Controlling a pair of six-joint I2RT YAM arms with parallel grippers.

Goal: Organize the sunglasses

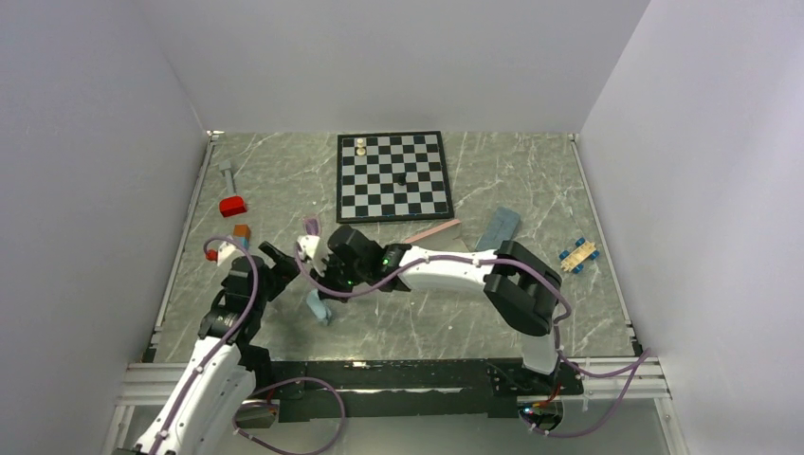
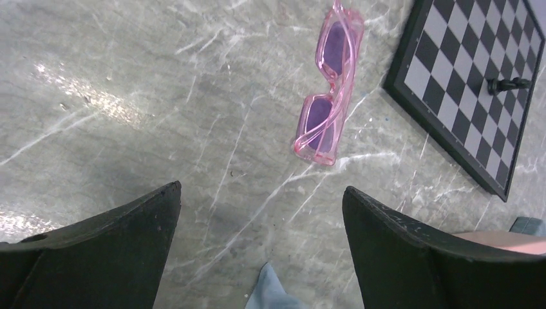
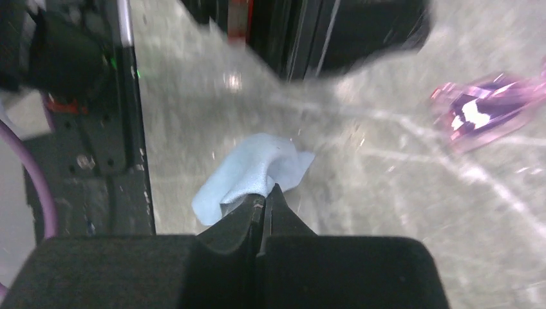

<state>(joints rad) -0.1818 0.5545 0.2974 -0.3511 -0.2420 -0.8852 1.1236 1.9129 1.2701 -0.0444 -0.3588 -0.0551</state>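
The purple-pink sunglasses [image 2: 328,96] lie folded on the marble table [image 2: 116,84], ahead of my left gripper [image 2: 261,212], which hangs open over bare table with nothing between its fingers. From above, the same pair [image 1: 311,226] sits just left of the chessboard. My right gripper [image 3: 265,193] is shut on a light-blue cloth [image 3: 251,170], pinching its upper fold; the sunglasses [image 3: 489,112] show blurred at the right of that view. In the top view the right gripper [image 1: 320,287] reaches left with the cloth [image 1: 318,308] hanging below it, close beside the left gripper [image 1: 283,265].
A chessboard [image 1: 393,176] with a few pieces lies at the back centre. A pink case [image 1: 431,231] and a grey-blue case [image 1: 499,227] lie in front of it. A red block [image 1: 232,206], small blocks [image 1: 228,248] and a blue-wheeled toy [image 1: 577,256] sit near the sides.
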